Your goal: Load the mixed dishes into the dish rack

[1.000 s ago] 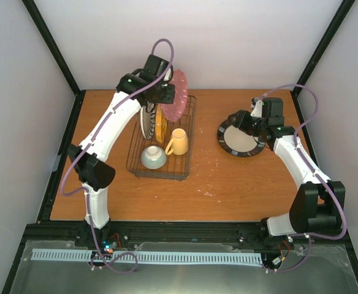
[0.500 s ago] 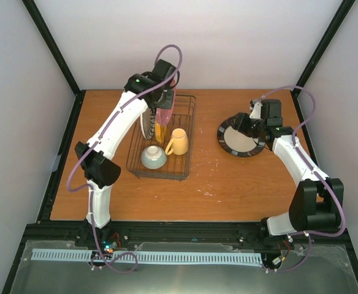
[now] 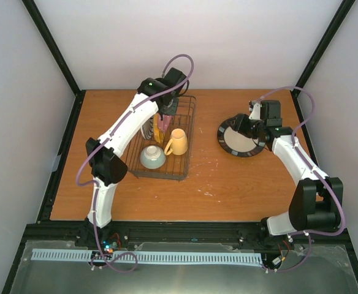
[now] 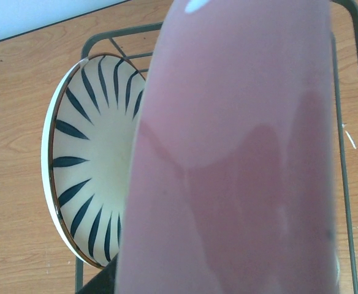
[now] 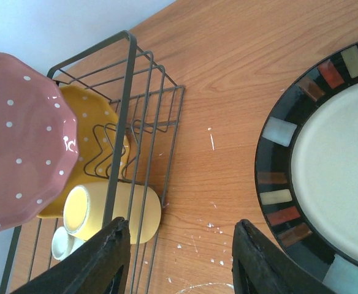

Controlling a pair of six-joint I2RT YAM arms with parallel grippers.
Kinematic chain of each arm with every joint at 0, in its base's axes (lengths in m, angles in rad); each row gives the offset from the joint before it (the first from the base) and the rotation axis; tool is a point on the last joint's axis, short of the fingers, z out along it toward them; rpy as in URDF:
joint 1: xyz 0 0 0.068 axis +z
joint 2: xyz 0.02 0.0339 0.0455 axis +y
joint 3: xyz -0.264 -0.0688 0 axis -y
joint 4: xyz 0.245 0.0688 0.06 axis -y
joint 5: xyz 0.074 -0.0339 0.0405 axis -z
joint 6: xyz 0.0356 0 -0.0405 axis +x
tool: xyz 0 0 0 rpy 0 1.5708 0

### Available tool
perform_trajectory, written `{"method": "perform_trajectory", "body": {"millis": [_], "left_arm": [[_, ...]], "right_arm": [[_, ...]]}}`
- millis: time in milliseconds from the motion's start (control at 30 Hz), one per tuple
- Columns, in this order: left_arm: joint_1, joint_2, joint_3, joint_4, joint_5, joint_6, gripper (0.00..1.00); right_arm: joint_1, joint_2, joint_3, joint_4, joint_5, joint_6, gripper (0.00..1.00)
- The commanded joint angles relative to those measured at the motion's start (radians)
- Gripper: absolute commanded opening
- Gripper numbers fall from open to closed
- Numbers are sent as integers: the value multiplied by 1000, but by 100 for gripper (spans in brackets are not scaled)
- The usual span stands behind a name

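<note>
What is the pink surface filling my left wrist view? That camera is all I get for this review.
Observer: It is the pink plate, white-dotted on its other face. The left gripper holds it on edge at the far end of the dish rack.
Operator: Besides the striped plate, what is in the rack?
Observer: An orange-yellow plate stands next to the pink one, and a yellow mug and a small bowl sit nearer the arms.
Operator: And the right arm?
Observer: The right gripper is open and empty beside the dark-rimmed plate, which lies flat on the table, outside the rack.
</note>
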Motion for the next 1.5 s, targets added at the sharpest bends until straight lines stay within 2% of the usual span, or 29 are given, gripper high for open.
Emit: {"method": "perform_trajectory", "body": {"millis": [0,300,867,933,1000,1067,1133,1233,1467], "left_arm": [[2,-15,-3,-9,-187,-7,1],[-15,44,-29,-9,-189,-21,1],[-45,196,42,-9,-151,11,1],[-49,209,52,-8,-146,10,6],[-49,220,62,-7,-144,12,25],[-49,225,70,-6,-145,15,34],[-49,227,80,-3,-146,20,53],[-49,220,83,17,-146,28,74],[-48,194,84,75,-121,51,90]], "right_arm": [[3,4,-17,8,-10,-19,46],[-4,-9,-46,15,-22,-34,46],[-29,11,-84,56,-65,-36,45],[-31,15,-85,62,-67,-34,45],[-31,20,-84,64,-69,-33,45],[-31,23,-83,67,-71,-31,45],[-31,27,-80,69,-72,-30,45],[-31,31,-76,72,-73,-26,45],[-31,31,-73,71,-67,-23,45]]}}
